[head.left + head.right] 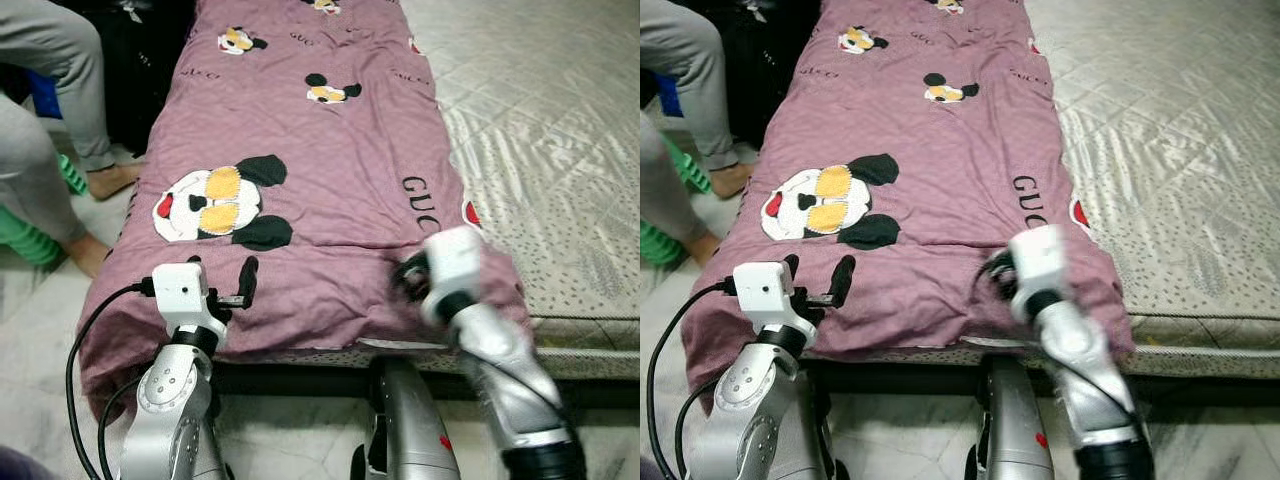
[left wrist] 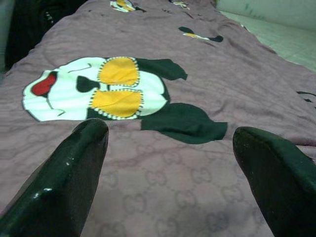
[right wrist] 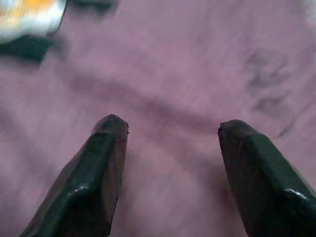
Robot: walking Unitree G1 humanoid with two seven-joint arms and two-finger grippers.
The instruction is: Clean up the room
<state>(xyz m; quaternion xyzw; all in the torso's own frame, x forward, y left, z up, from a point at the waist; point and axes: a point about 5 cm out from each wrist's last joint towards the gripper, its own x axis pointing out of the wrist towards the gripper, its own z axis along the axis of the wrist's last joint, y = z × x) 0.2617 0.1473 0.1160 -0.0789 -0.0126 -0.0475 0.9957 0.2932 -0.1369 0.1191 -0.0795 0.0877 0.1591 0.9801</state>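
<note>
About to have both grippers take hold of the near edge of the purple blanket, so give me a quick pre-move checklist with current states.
1. Left gripper open: ok, fingers spread in the left wrist view, nothing between them.
2. Right gripper open: ok, fingers apart over the fabric in its wrist view.
3. Both grippers at the near edge of the purple blanket: ok, left near its left corner, right toward its right side.
4. Right arm steady: not ok, it is motion-blurred in the eye views.
5. Fabric contact: cannot tell for either gripper.
6. Bystander clearance: ok for now; a person's feet stand on the floor beside the bed's left side, apart from the left arm.
</note>
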